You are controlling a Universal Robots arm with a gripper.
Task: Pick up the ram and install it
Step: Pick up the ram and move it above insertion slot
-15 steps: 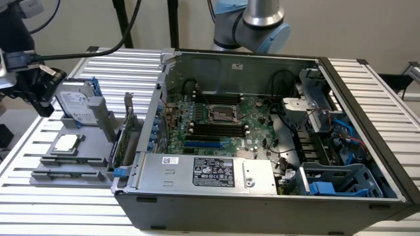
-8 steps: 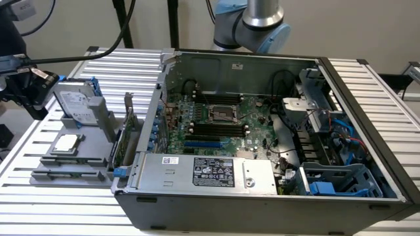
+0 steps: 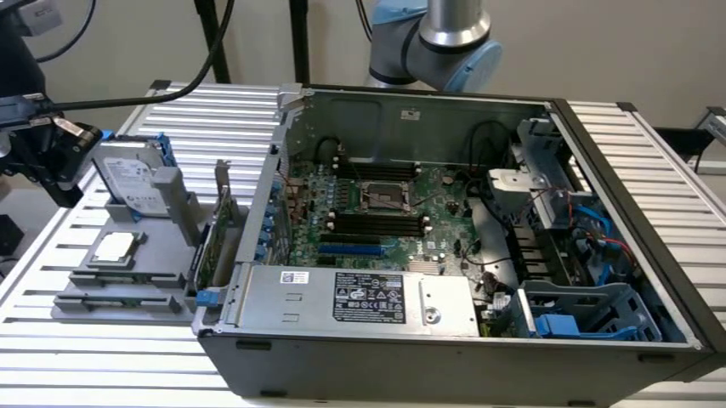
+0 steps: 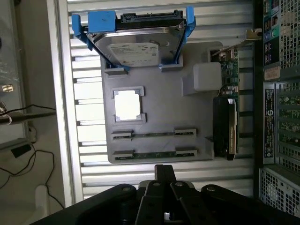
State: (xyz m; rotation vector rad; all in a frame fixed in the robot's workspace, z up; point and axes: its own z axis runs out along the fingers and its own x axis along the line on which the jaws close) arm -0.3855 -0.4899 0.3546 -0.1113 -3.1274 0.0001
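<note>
Two ram sticks lie edge-up in the holders of a grey tray (image 4: pixel 164 101): one ram (image 4: pixel 153 134) and a second ram (image 4: pixel 153 153) closer to my fingers. In the exterior view the tray (image 3: pixel 170 255) sits outside the case, on that view's left. My gripper (image 4: pixel 164 172) hangs above the table just off the tray's ram end, fingers shut with nothing between them. In the exterior view the gripper (image 3: pixel 51 157) is a dark shape at the far left. The motherboard's black slots (image 3: pixel 375 223) lie inside the open computer case (image 3: pixel 454 357).
The tray also carries a hard drive in a blue bracket (image 4: pixel 136 40), a square silver processor (image 4: pixel 127 104) and an upright green card with a metal bracket (image 4: pixel 227 112). Cables (image 3: pixel 136 93) run across above the slatted table (image 3: pixel 102 357). The case wall stands beside the tray.
</note>
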